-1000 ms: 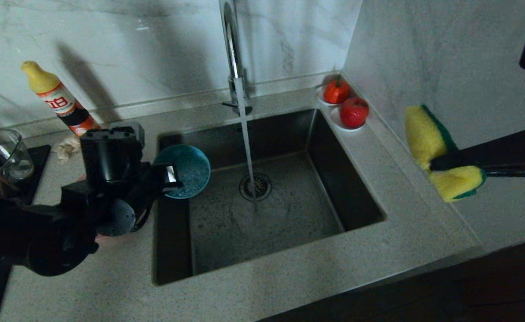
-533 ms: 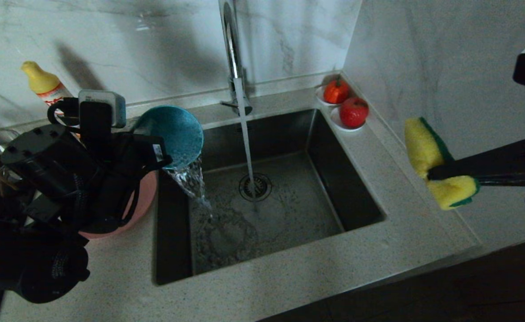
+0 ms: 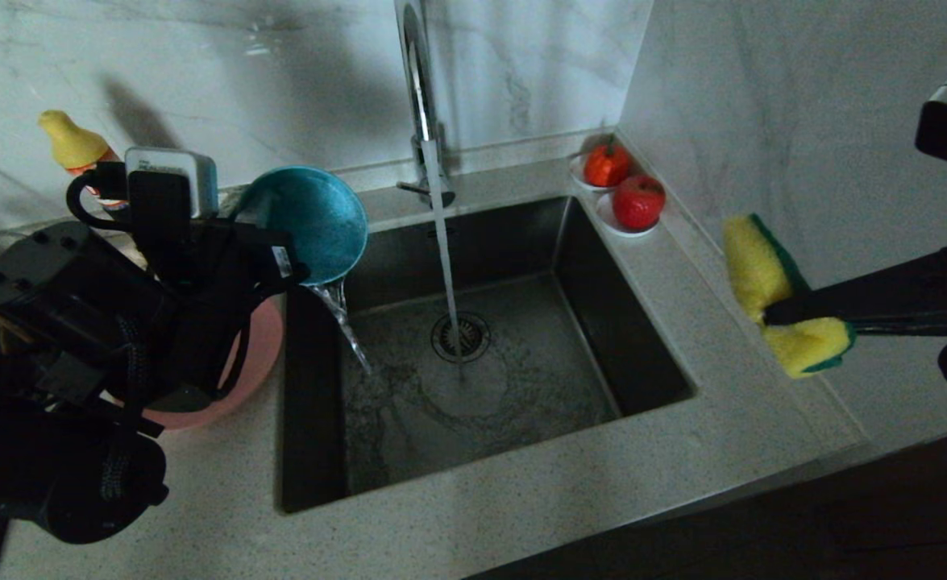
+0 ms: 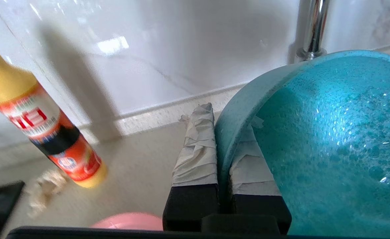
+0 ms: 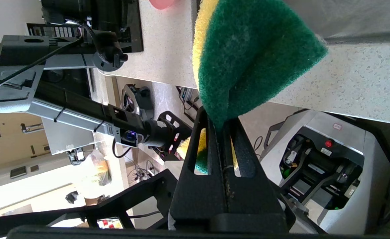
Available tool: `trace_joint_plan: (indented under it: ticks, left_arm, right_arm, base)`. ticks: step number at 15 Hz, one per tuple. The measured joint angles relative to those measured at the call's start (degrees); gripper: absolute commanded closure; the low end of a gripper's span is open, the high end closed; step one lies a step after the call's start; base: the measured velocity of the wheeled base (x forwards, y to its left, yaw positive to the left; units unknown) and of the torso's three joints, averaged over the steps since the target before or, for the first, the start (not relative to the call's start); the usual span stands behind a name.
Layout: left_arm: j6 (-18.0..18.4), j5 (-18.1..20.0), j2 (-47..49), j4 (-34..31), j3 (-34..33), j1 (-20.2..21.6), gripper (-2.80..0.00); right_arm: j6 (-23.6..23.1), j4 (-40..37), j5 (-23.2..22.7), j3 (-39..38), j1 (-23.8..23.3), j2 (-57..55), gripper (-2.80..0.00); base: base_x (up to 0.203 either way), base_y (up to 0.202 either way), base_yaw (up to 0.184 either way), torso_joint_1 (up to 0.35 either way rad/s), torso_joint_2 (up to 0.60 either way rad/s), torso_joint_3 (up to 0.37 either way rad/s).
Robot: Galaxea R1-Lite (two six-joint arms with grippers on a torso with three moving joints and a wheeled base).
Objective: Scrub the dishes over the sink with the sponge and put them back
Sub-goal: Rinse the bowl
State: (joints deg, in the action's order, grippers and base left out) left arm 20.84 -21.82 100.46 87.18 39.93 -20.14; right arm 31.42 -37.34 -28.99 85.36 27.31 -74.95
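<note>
Teal bowl [image 3: 305,224] is tipped on edge at the sink's [image 3: 650,338] 10 o'clock corner, rim clamped in the left gripper [image 3: 284,270] fingers [image 4: 196,149], thin trickle running out. Pink plate [image 3: 255,362] on the tabletop [image 3: 521,515] is mostly hidden behind that arm, and the detergent bottle [image 3: 74,145] shows its cap and part of its label. Right gripper [image 3: 771,310] at 3 o'clock pinches the folded sponge [image 3: 755,270]. Half a second back the pour was a fat splash, and the bowl sat a bit lower
</note>
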Motion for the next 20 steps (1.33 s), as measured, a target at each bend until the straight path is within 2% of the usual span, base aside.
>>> trace_joint_plan:
  ticks: [2,7,9,12,20]
  left_arm:
    - [1.2,0.1,-0.2,0.0,1.1,0.0,0.00]
    - [1.4,0.1,-1.9,0.0,6.4,0.0,0.00]
    - [1.5,1.4,-3.2,0.1,8.1,0.0,0.00]
    - [1.4,2.7,-5.1,0.0,8.9,-0.1,0.00]
    - [1.5,2.7,-9.3,0.0,11.7,-0.6,0.00]
  right_arm:
    - [0.0,0.0,0.0,0.0,0.0,-0.1,0.00]
    - [-0.3,0.0,0.0,0.0,0.0,-0.3,0.00]
    - [-0.3,0.1,0.0,0.0,0.0,-0.3,0.00]
    - [-0.3,0.1,-0.2,0.1,0.0,0.0,0.00]
    - [-0.3,0.1,-0.1,-0.2,-0.1,-0.1,0.00]
  base:
    - [0.000,0.000,0.000,0.000,0.00,0.000]
    - [0.000,0.000,0.000,0.000,0.00,0.000]
    - [0.000,0.000,0.000,0.000,0.00,0.000]
    - [0.000,0.000,0.000,0.000,0.00,0.000]
    - [0.000,0.000,0.000,0.000,0.00,0.000]
